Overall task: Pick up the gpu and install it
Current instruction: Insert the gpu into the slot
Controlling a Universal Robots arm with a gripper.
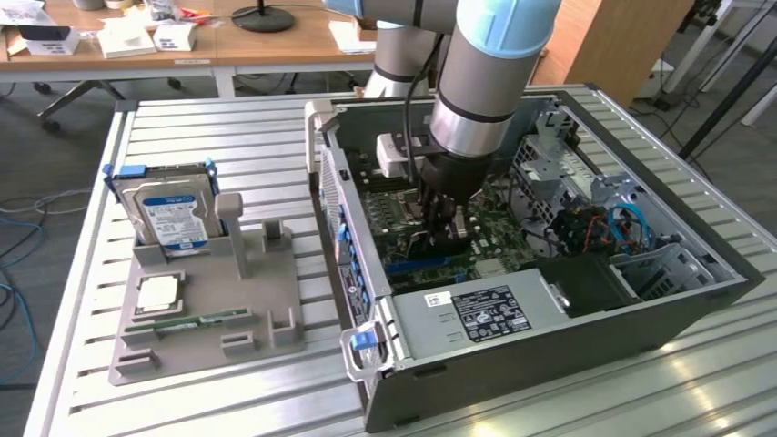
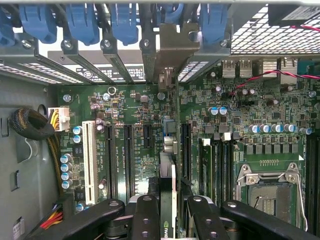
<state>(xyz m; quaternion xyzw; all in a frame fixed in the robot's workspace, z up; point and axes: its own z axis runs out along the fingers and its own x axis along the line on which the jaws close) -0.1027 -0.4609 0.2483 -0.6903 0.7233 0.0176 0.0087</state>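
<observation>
The gripper point(image 1: 439, 228) is low inside the open computer case point(image 1: 680, 300), its jaws partly closed on the gpu point(image 2: 168, 175). The card stands edge-on over the motherboard point(image 2: 135, 100), between expansion slots. Whether it is seated cannot be told. A hard drive point(image 1: 170, 214) stands in its holder on the bench point(image 1: 218, 127).

The gpu point(image 2: 167, 167) sits edge-on in the gripper point(image 2: 170, 205) (both faces hidden), its near end cut off by the picture's edge.

partial lettering, perhaps NVIDIA, on the gpu point(image 2: 167, 186), power supply label point(image 1: 483, 309) and hard drive label point(image 1: 170, 215) print too small to read
</observation>
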